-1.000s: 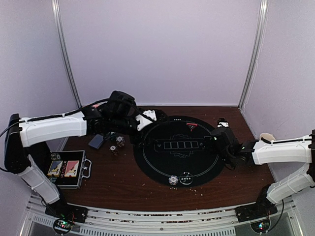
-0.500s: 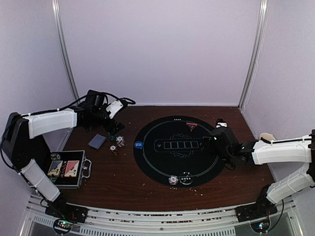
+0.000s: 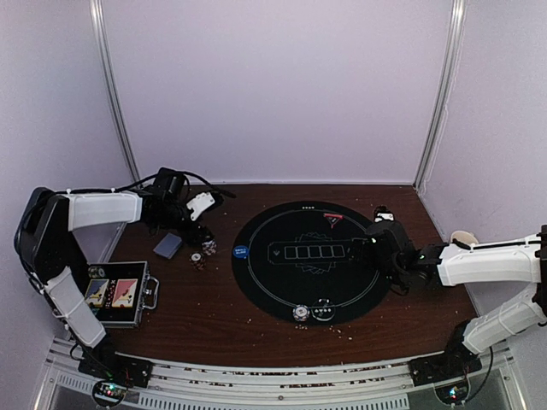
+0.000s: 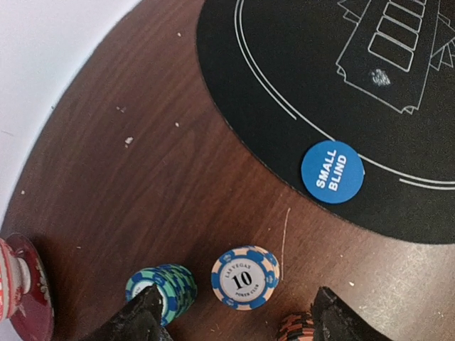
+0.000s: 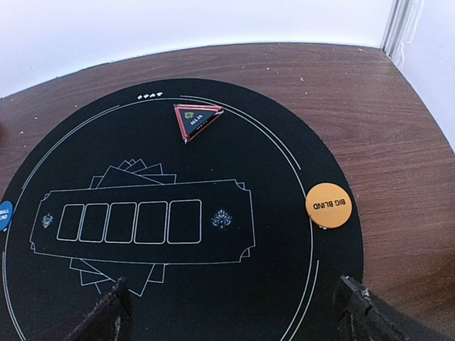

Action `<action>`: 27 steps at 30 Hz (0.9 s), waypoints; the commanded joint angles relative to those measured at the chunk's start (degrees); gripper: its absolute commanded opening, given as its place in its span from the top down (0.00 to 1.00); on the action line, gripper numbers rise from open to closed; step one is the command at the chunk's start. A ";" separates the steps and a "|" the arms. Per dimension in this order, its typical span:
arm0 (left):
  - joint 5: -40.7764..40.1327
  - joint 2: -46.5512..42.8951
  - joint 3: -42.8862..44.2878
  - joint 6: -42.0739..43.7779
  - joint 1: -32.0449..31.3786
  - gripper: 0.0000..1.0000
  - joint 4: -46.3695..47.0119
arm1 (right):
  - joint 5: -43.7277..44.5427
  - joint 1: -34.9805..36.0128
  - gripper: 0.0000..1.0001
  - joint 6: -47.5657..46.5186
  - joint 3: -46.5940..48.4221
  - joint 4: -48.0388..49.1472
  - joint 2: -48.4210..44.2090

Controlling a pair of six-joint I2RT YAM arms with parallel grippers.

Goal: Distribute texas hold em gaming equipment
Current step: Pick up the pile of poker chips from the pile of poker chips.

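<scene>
My left gripper (image 4: pixel 238 325) hangs open just over three chip stacks on the wood left of the mat. A white-and-blue "10" stack (image 4: pixel 245 277) lies just ahead of the gap, with nothing between the fingers. One fingertip overlaps a teal stack (image 4: pixel 167 284), the other a red-orange stack (image 4: pixel 293 328). The blue Small Blind button (image 4: pixel 332 172) lies on the mat's left edge (image 3: pixel 241 252). My right gripper (image 5: pixel 234 316) is open above the mat's right side, near the orange Big Blind button (image 5: pixel 328 205). The red triangle marker (image 5: pixel 197 119) lies at the mat's far side. A grey-blue card pack (image 3: pixel 168 246) lies left of the chips (image 3: pixel 208 248).
The round black mat (image 3: pixel 282 290) fills the table's middle, with a silvery marker (image 3: pixel 301 313) and a chip (image 3: pixel 323 312) at its near edge. A silver case (image 3: pixel 115 293) lies open at the front left. A red object (image 4: pixel 21 298) stands just left of the teal stack.
The left arm has swung back left off the mat, uncovering the blue button at the mat's edge, and now hangs over the chip stacks. The right arm has not moved.
</scene>
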 commanded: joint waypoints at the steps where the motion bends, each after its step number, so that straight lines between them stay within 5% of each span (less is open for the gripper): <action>1: 7.02 2.32 1.71 3.71 2.02 0.26 -3.60 | -0.10 0.20 0.00 -0.58 0.24 0.49 0.08; 27: 6.87 7.40 3.31 6.02 2.43 0.28 -0.76 | -0.22 0.40 0.00 -0.62 0.36 0.89 0.95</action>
